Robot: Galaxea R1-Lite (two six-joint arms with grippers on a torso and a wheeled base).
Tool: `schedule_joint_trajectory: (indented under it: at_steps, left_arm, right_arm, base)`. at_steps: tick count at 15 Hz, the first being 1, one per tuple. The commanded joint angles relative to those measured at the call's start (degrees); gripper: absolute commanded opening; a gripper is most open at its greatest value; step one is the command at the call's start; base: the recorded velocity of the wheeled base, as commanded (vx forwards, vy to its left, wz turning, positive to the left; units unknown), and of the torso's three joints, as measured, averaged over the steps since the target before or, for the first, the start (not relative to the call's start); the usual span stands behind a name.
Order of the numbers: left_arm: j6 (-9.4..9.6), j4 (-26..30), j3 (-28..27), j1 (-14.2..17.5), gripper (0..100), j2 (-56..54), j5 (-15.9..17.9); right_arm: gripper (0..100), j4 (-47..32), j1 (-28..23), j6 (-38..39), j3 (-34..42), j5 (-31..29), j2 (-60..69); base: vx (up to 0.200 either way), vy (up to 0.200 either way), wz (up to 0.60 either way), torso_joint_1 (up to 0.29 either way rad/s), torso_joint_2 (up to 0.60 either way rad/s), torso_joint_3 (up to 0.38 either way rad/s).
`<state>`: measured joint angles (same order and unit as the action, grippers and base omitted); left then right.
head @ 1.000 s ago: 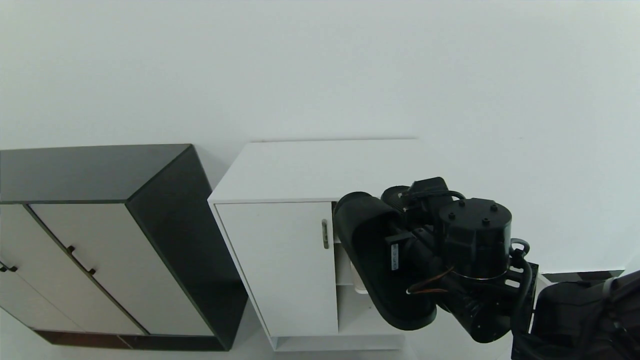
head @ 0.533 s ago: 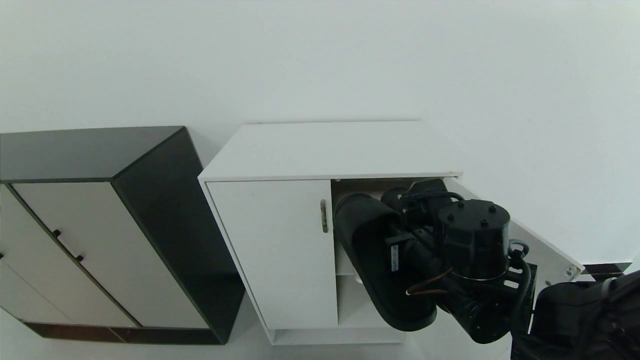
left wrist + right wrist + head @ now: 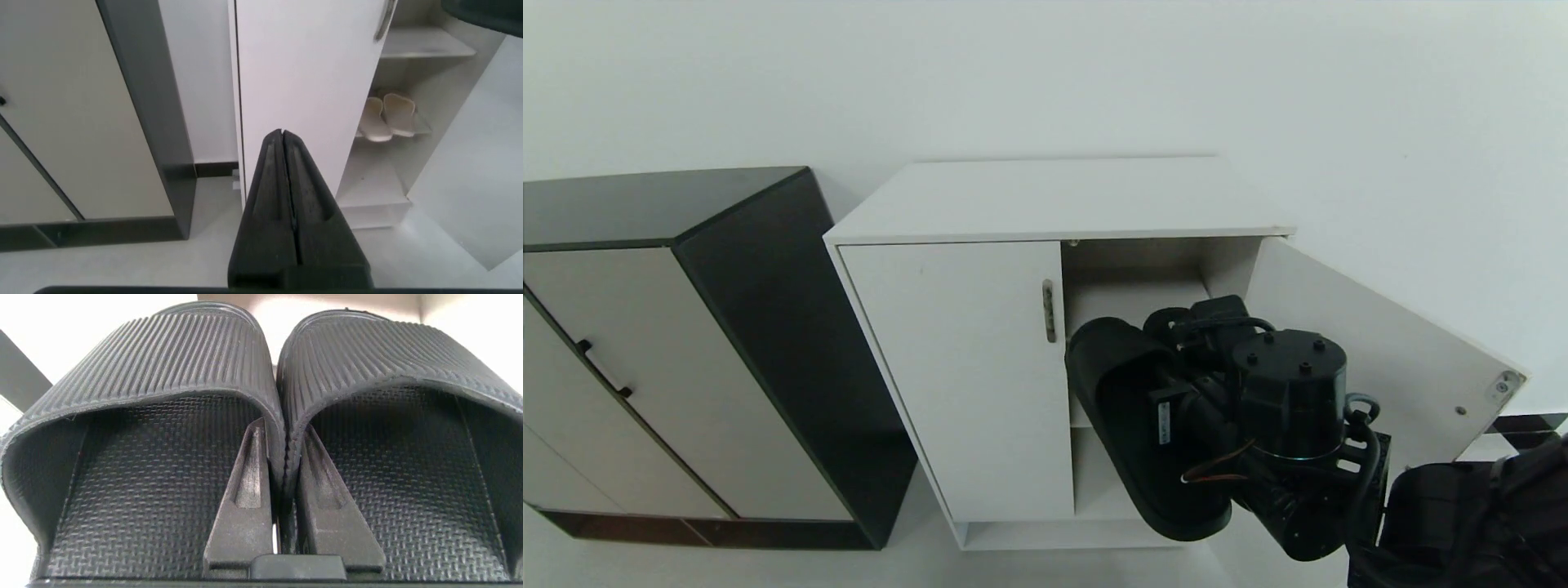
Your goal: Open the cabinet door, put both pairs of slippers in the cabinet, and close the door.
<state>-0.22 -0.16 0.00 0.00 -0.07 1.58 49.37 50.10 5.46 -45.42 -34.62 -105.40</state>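
Currently right gripper [image 3: 282, 449] pinches the pair of black ribbed rubber slippers [image 3: 1143, 441] by the inner straps, just before the white wooden cabinet [image 3: 1054, 196] — right door [image 3: 1372, 343] open. Cream slippers [image 3: 391, 117] lie on the shelf above its bottom compartment. Left gripper [image 3: 283, 139] — fingers pressed together.

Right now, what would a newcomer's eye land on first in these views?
The pair of black slippers, pinched side by side in the right gripper, hangs in front of the white cabinet's open right half, whose open door stands swung wide to the right. Inside, low down, a pale pair of slippers lies side by side. The left gripper, shut, hangs low before the closed left door.
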Motion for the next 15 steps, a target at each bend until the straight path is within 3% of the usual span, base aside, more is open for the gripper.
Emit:
schedule_joint_trajectory:
  at_steps: [1, 15]
  left_arm:
    - [-0.04, -0.02, 0.00, 0.00, 0, 0.07, 0.00]
    - [-0.04, -0.02, 0.00, 0.00, 0, 0.07, 0.00]
  right_arm:
    - [0, 0.02, -0.18, -0.01, -0.02, -0.01, -0.33]
    - [0, 0.73, -1.59, -0.01, 0.07, -0.01, -2.27]
  base:
    - [0.000, 0.000, 0.00, -0.173, 0.49, 0.310]
    - [0.000, 0.000, 0.00, -0.105, 0.46, 0.353]
